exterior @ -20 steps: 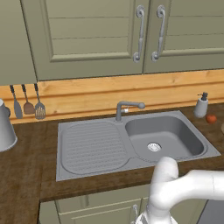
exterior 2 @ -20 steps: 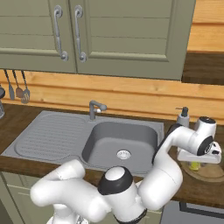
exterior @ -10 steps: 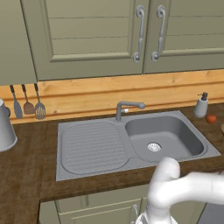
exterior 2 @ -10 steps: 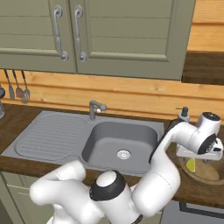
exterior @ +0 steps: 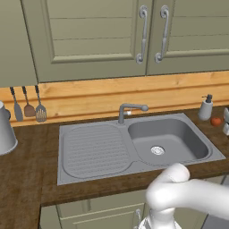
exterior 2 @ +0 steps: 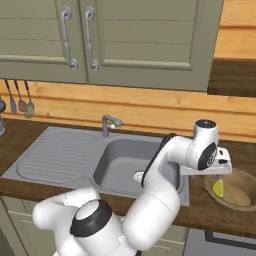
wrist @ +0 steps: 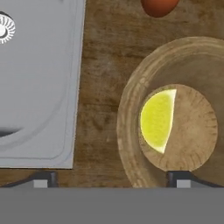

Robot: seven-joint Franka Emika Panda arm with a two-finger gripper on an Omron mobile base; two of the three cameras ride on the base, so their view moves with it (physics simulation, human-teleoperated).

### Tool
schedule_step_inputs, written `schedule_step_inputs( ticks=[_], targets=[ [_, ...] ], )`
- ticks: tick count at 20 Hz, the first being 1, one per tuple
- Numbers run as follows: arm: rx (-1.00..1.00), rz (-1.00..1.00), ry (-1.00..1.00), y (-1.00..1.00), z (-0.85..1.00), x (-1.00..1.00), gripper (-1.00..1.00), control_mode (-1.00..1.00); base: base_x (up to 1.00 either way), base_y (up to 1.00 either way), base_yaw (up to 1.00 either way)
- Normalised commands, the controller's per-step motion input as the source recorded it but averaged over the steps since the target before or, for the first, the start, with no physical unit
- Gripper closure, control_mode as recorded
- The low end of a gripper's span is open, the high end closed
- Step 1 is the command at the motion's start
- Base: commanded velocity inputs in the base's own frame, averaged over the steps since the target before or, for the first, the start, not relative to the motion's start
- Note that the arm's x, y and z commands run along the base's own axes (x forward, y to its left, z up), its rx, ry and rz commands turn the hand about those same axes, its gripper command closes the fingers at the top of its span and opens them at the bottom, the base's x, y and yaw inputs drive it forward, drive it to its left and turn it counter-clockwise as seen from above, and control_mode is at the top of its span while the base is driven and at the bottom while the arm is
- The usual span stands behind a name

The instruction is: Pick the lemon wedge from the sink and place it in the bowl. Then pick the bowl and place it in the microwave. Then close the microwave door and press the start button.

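Now the lemon wedge (wrist: 158, 119) lies flat on the floor of the bowl (wrist: 131, 144), which stands on the wooden bench (wrist: 103, 57) just beside the sink (wrist: 39, 83). Above it and a little toward the sink the hand (wrist: 112, 178) hovers, fingers spread wide, holding nothing.

- One sink (exterior: 134, 147), one faucet (exterior: 129, 110)
- One bowl (wrist: 175, 118), one lemon wedge (wrist: 158, 120)
- Three hanging utensils (exterior: 27, 105)
- One soap dispenser (exterior: 205, 108)
- Two upper cabinet handles (exterior: 152, 33)
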Motion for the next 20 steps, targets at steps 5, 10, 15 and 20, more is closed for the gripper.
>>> schedule_step_inputs(
  ticks=[5, 10, 15, 20],
  targets=[
    [-0.01, -0.03, 0.05, 0.00, 0.00, 0.32, -1.00, -1.00, 0.00, 0.00, 0.00],
    [0.02, 0.00, 0.13, -0.22, 0.02, 0.33, -1.00, -1.00, 0.00, 0.00, 0.00],
    [0.01, 0.00, 0.11, -0.23, 0.04, 0.15, -1.00, -1.00, 0.00, 0.00, 0.00],
    [0.05, 0.00, 0.11, -0.35, -0.03, 0.23, -1.00, -1.00, 0.00, 0.00, 0.00]
  ],
)
